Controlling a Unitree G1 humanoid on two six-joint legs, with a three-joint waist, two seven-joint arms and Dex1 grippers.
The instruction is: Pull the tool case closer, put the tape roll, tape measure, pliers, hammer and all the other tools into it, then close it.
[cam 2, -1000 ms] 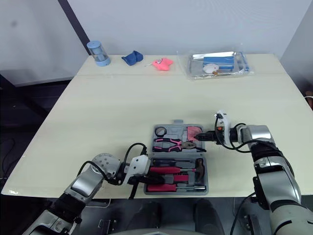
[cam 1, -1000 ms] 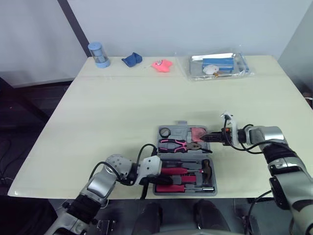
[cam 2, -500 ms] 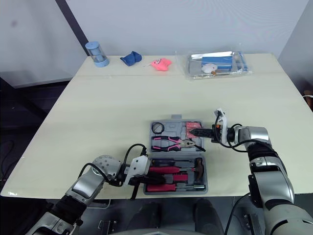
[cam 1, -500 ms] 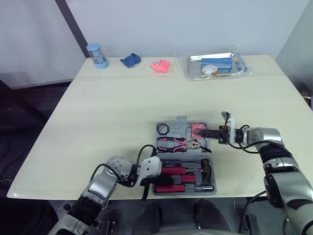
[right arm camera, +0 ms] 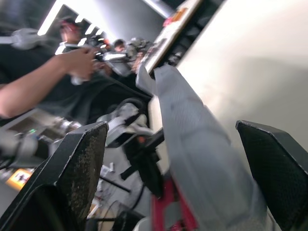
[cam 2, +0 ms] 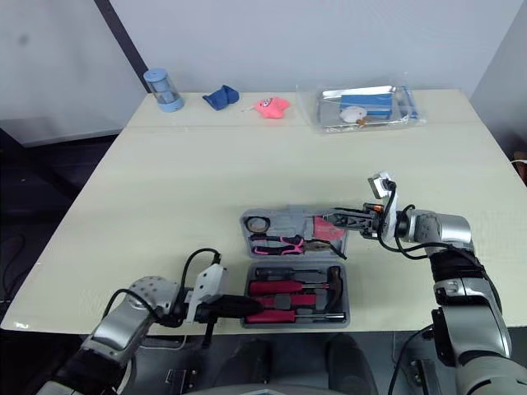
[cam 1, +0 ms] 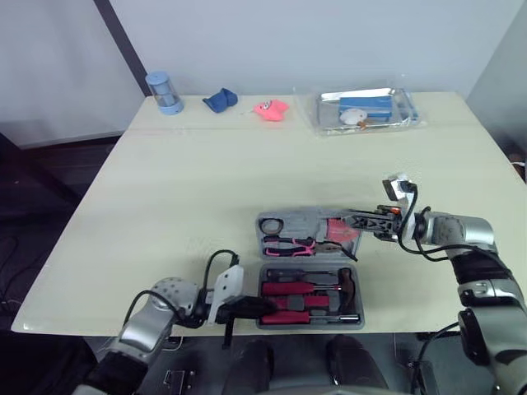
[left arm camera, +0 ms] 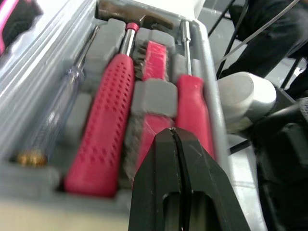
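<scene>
**Tool case open at the table's near edge; right gripper astride the lid**

We find the grey plastic tool case (cam 1: 306,262) lying open near the front edge of the pale wooden table (cam 1: 206,177). Its near half holds the red-handled hammer (left arm camera: 101,130) and other red-handled tools in their moulded slots. The far half, the lid, appears tilted up off the table. It carries the pink-handled pliers (cam 1: 288,243), the black tape roll (cam 1: 272,224) and the pink tape measure (cam 1: 338,230).

The right gripper (cam 1: 352,219) reaches in at the lid's right end. Its black fingers (right arm camera: 79,183) stand wide apart with the grey lid between them, clamping nothing.

The left gripper (cam 1: 263,306) lies at the left front corner of the case's near half. Its two fingers are pressed together and it holds nothing.
</scene>
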